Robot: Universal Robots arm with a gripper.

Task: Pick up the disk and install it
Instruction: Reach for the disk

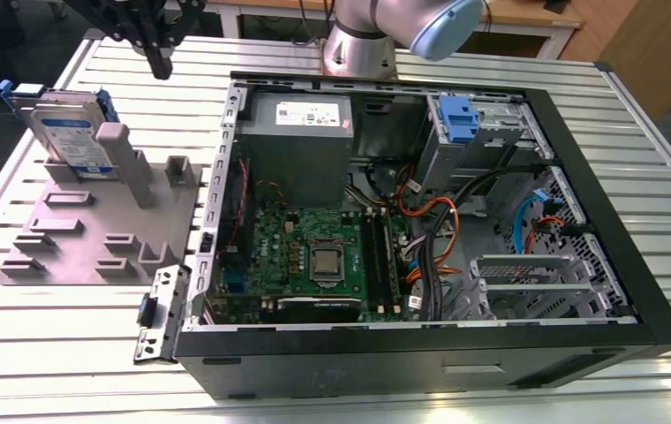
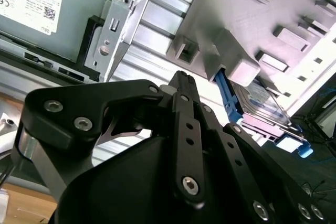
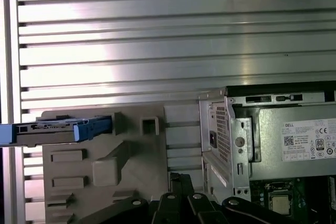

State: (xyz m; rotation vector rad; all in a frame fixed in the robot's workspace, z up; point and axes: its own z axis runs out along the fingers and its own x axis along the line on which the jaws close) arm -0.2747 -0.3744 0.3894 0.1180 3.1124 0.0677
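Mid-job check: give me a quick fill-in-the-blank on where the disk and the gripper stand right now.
1. The disk stands on edge in the grey fixture, at the exterior view's ____ of the computer case.
2. The disk's plastic carrier is coloured ____.
3. The gripper hangs ____ the slatted table, apart from the disk.
Missing words: left; blue; above.

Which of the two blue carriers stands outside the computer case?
The disk in its blue carrier, propped on the grey fixture at the exterior view's left; the other carrier sits inside the case.
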